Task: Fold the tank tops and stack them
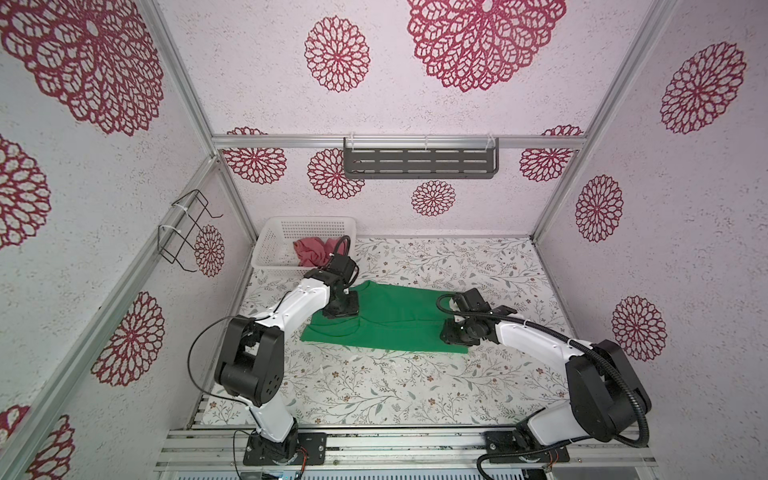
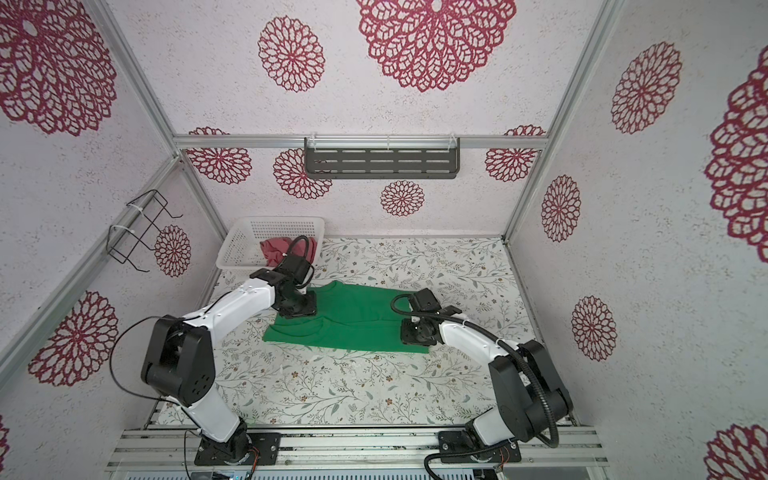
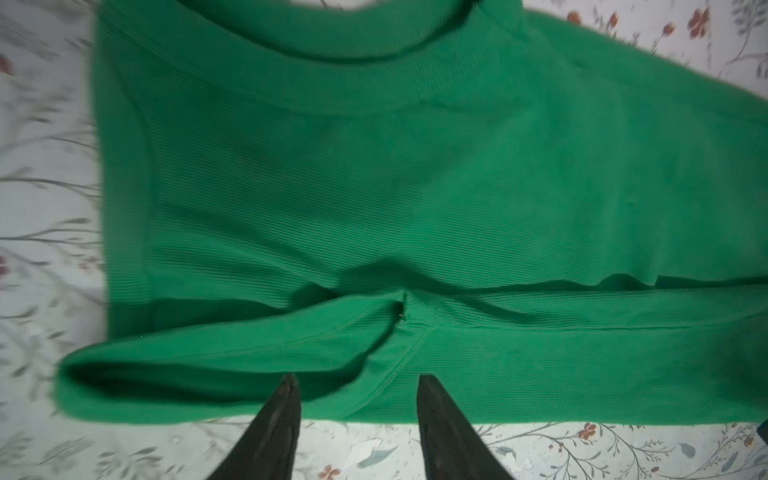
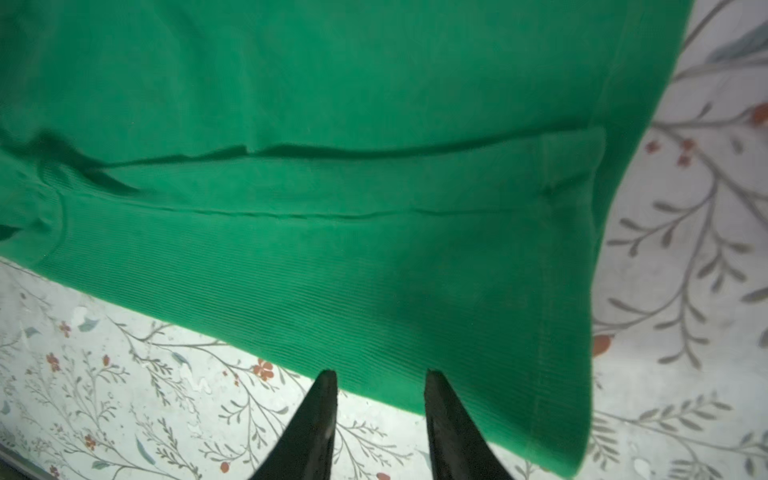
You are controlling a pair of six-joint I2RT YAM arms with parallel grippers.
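I see my left tool (image 3: 358, 380) and right tool (image 4: 380, 375) parted, gripping nothing, over the green tank top (image 1: 390, 324) at the table (image 1: 374, 399) middle.

Ribbed green knit on a matt printed tabletop

The green tank top (image 3: 415, 187) is soft cloth, a fine ribbed knit with a matt face and stitched hems; the rose-red tank top (image 1: 311, 249) looks equally soft and matt, and lies crumpled. The basket (image 1: 307, 228) is white perforated plastic with a faint sheen. The table cover (image 1: 374, 386) looks smooth and matt, printed with leafy sprigs. The walls (image 1: 519, 216) have a rough, grainy finish. The shelf (image 1: 419, 164) appears to be dark, matt, slotted metal, the rack (image 1: 183, 232) thin black wire, the frame bars (image 1: 282, 142) silvery metal. The arm shells (image 1: 305, 297) are smooth white plastic; the gripper fingers (image 3: 274, 432) are matt black.
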